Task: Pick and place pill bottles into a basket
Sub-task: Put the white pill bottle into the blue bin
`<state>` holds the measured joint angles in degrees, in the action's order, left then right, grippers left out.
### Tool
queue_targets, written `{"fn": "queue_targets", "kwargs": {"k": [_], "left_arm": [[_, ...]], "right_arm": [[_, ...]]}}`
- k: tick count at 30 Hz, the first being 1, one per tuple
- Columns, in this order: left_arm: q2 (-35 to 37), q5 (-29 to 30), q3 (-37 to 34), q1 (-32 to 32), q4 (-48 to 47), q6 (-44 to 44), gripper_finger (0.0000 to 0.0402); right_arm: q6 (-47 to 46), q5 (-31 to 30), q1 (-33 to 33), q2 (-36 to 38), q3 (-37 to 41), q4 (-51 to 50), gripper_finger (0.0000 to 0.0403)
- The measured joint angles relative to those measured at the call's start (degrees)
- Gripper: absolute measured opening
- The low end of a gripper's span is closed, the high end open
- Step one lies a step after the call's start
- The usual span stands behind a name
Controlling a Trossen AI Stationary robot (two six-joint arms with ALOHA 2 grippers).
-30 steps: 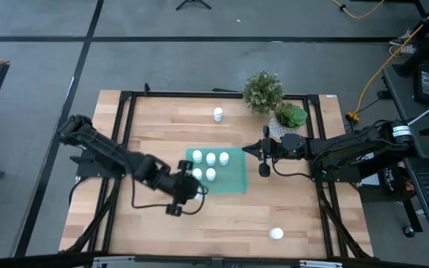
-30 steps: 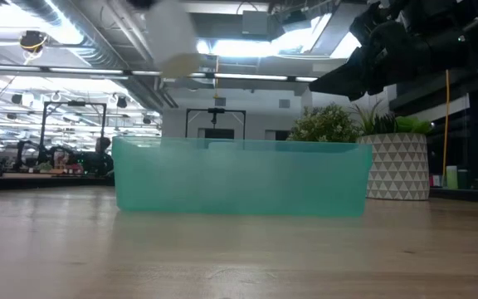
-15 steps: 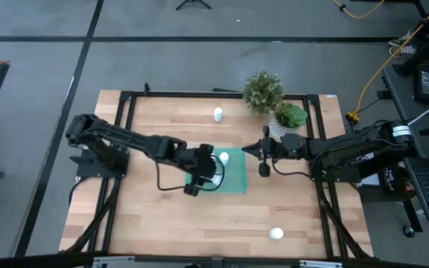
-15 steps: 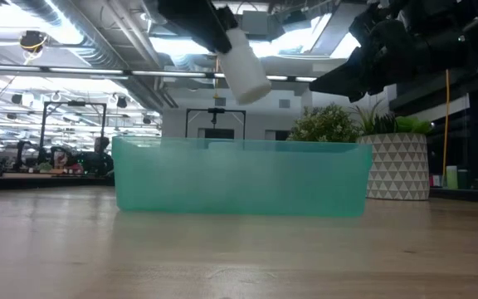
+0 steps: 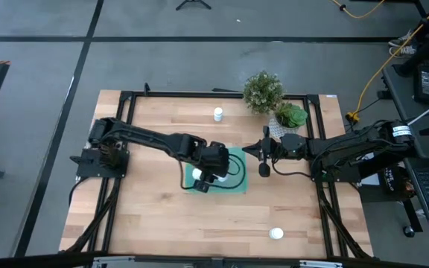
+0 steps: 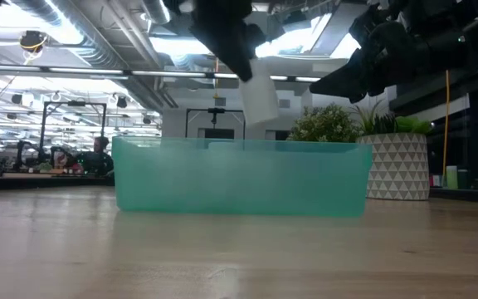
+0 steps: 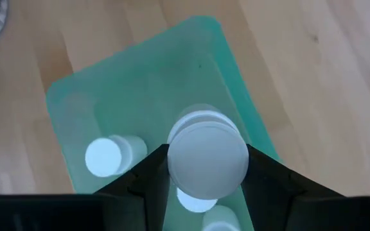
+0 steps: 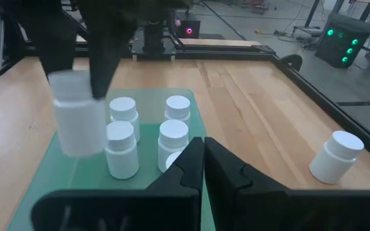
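Observation:
My left gripper (image 5: pixel 213 171) hangs over the teal basket (image 5: pixel 237 177), shut on a white pill bottle (image 6: pixel 260 100) that shows above the basket's rim (image 6: pixel 239 145). Several more pill bottles (image 8: pixel 123 110) stand upright on the basket's floor. One pill bottle (image 5: pixel 218 114) stands on the table near its far edge, another (image 5: pixel 276 234) near the front right. My right gripper (image 5: pixel 264 160) waits shut just right of the basket, above the table, with nothing in it. My left gripper pinches the pill bottle by its round sides (image 7: pixel 172 168) between the two fingers (image 8: pixel 101 70), at the bottle's upper end. The fingers slant steeply down from the table's left. The bottle sticks out below them, slightly tilted, lifted clear above the basket.
A white patterned plant pot (image 6: pixel 397 166) with green plants (image 5: pixel 263 91) stands at the far right, behind my right gripper. Bare wood lies in front of the basket and to its left. A black frame (image 5: pixel 125 97) runs around the table.
My left gripper has carried the pill bottle from near the basket's front left corner toward the table's right and far side, so that it now hangs over the basket and a little lower. The bottle has stayed slightly tilted.

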<state>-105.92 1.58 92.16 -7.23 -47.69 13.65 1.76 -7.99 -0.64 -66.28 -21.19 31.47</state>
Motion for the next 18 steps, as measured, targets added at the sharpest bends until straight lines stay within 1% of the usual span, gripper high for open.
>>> {"fn": "queue_targets", "kwargs": {"k": [5, 18], "left_arm": [[-4.1, 0.7, 4.4, 0.5, -4.2, 0.8, 0.0156], [-8.4, 1.1, 5.0, 0.7, -3.0, 4.3, 0.0156]], "right_arm": [[0.2, 0.0, 0.0, 0.0, 0.0, 0.0, 0.0016], [0.2, 0.0, 0.0, 0.0, 0.0, -0.1, 0.0016]]}}
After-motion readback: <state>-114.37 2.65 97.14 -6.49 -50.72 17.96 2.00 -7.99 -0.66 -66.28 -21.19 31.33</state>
